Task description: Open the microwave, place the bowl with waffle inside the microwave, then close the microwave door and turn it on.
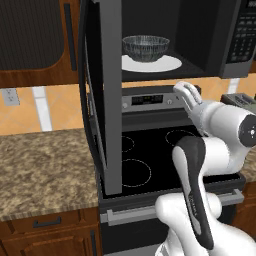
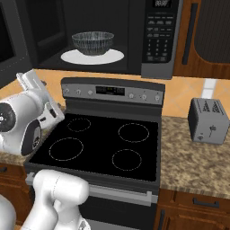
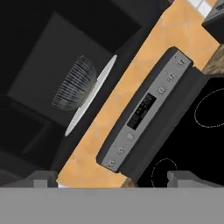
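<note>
1. The microwave [image 2: 134, 31] hangs above the stove [image 2: 103, 143], its cavity open and its keypad at the 3 o'clock side of the right base view.
2. The microwave door [image 1: 107, 95] is swung fully out toward the camera, seen edge-on at about 9 o'clock of the cavity in the left base view.
3. The bowl [image 1: 146, 47] sits upright on the white turntable plate [image 1: 165, 65] inside the cavity, near its middle; in the right base view the bowl [image 2: 93, 42] lies at roughly 12 o'clock from the stove's burners.
4. I cannot make out the waffle through the ribbed glass.
5. The claw [image 3: 113, 177] is spread wide and holds nothing; its two dark tips stand far apart at 6 o'clock of the hand view.
6. The claw is apart from the bowl and the door, below the cavity and in front of the stove's control panel [image 3: 144, 109].
7. In the hand view, which is rolled, the bowl [image 3: 74, 85] appears at about 10 o'clock.
8. A grey toaster [image 2: 207, 120] stands on the speckled tabletop [image 2: 193, 157], at 3 o'clock of the stove.
</note>
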